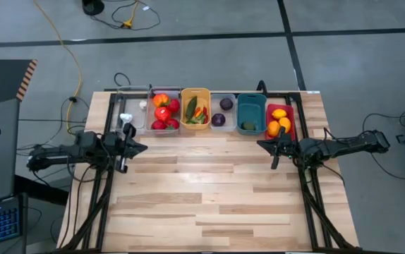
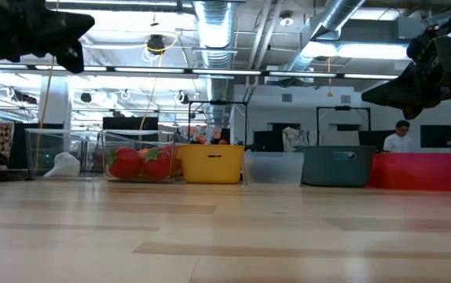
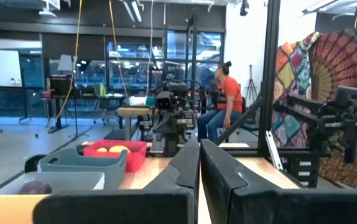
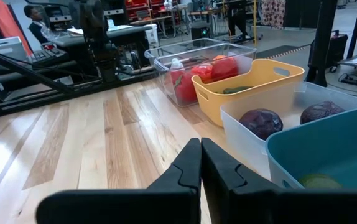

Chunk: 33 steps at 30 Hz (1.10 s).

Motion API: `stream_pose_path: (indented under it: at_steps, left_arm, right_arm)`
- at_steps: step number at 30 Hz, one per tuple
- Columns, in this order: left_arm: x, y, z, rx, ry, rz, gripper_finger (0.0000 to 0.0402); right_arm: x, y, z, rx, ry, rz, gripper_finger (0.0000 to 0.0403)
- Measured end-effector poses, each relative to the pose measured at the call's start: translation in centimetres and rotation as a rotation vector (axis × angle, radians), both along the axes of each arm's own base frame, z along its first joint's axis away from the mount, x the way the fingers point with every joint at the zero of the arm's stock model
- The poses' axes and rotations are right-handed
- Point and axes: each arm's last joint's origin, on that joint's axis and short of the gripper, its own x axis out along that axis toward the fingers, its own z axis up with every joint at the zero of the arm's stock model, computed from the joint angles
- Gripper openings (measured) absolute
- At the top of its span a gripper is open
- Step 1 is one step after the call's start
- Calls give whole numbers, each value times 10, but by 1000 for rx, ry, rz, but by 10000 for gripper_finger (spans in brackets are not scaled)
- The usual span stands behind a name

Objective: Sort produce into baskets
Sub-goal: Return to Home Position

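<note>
My left claw (image 1: 140,147) hovers over the pale wooden plank tabletop (image 1: 202,190) with its two dark fingers pressed together on nothing. My right claw (image 1: 261,144) faces it from the other side, likewise closed and empty. The row of small rectangular plastic bins lies just beside both claws, toward the far edge, and its long axis runs parallel to the line from one claw to the other. Nearest my left claw is the end transparent bin (image 1: 135,113) with the white garlic (image 1: 125,117), then the transparent bin (image 2: 131,140) of red tomatoes (image 1: 163,113). Midway between the claws are the orange-yellow bin (image 2: 212,167) of green pieces and thin chilies (image 1: 195,113) and the transparent bin (image 4: 244,149) with two dark purple balls (image 1: 226,104). Nearest my right claw are the teal bin (image 1: 250,106), holding one green piece (image 1: 248,126), and the red bin (image 1: 290,113) of yellow-orange citrus (image 1: 279,115). I see no produce loose on the boards, so I judge the sorting done. What matters next is that the bins lie to one side of my fingers, not ahead of them. I think each arm should draw back along its own length, away from the other, without swinging toward the row.
</note>
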Motion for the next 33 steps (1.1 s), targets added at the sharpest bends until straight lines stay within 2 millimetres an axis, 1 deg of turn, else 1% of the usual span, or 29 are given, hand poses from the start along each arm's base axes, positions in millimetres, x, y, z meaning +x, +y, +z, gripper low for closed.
stream_pose_path:
  at_steps: [6, 13, 15, 20, 25, 33]
  left_arm:
    - [4, 0, -16, 7, 6, -12, 0]
    - [4, -1, -16, 22, 12, -29, 0]
    - [5, 0, -20, 17, 45, -22, 0]
    - [7, 0, -34, 1, 192, -2, 0]
    - [7, 1, -34, 17, 215, 15, 0]
    - [7, 1, -34, -16, 220, 21, 0]
  right_arm:
    - [0, 0, 0, 0, 0, 0, 36]
    - [0, 0, 0, 0, 0, 0, 36]
    - [0, 0, 0, 0, 0, 0, 36]
    - [0, 0, 0, 0, 0, 0, 36]
    - [0, 0, 0, 0, 0, 0, 36]
    - [0, 0, 0, 0, 0, 0, 36]
